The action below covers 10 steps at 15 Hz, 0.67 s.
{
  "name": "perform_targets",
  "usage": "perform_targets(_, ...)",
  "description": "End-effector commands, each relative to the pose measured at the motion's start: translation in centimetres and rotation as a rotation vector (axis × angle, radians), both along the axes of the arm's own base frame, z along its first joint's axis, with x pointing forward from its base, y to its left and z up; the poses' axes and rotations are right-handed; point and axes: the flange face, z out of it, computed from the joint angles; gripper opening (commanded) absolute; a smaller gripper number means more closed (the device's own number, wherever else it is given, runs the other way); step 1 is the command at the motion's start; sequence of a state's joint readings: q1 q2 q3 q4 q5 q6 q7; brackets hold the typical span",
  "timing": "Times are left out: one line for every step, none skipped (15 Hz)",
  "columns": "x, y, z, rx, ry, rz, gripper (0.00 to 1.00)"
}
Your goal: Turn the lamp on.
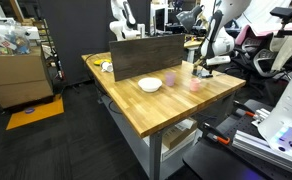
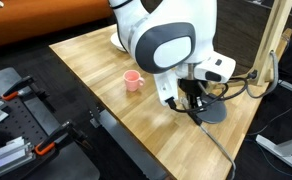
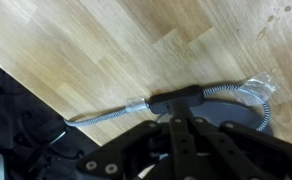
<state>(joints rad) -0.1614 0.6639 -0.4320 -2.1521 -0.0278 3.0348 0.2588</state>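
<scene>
Wood-block bench found in sound order, with the lamp standing toward the edge farthest from the robot's base. Its tan jointed arm rises at the right of an exterior view, and its small dark base sits flat on the bench top close to the corner. Gripper noted pointing down at a slant, just beside and partly over that base. Judged reason for this placement: the switch is most likely on or near the base, so the tool comes in from above to press rather than to grasp. The jaws stand together. In the wrist view the gripper shows only as a dark mass with the lamp cord's switch at its tip, and contact with the base cannot be confirmed. Ribbed metallic cable runs across the boards beneath the tool and on toward the base; a sideways shift of the arm could snag it. Pink cup stands well apart from the work. White bowl sits further up the bench, in front of a dark upright board. Neither obstructs. Lamp head can be made out and no glow is seen, so the task is judged not yet done.
</scene>
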Motion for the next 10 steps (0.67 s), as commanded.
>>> perform_targets(0.13, -0.62, 0.44, -0.024, -0.021, 0.011, 0.00)
perform_targets(0.14, -0.68, 0.36, -0.025, -0.019, 0.010, 0.00)
perform_targets(0.14, -0.68, 0.35, -0.026, -0.018, 0.011, 0.00)
perform_targets(0.11, -0.56, 0.29, -0.024, -0.016, 0.013, 0.00)
perform_targets(0.10, -0.48, 0.25, -0.023, -0.015, 0.015, 0.00)
perform_targets(0.09, -0.39, 0.23, -0.021, -0.013, 0.016, 0.00)
perform_targets(0.09, -0.37, 0.11, -0.022, -0.011, 0.015, 0.00)
perform_targets(0.12, -0.41, 0.01, -0.021, -0.009, 0.013, 0.00)
perform_targets(0.16, -0.48, -0.11, -0.021, -0.007, 0.011, 0.00)
perform_targets(0.17, -0.51, -0.21, -0.021, -0.006, 0.010, 0.00)
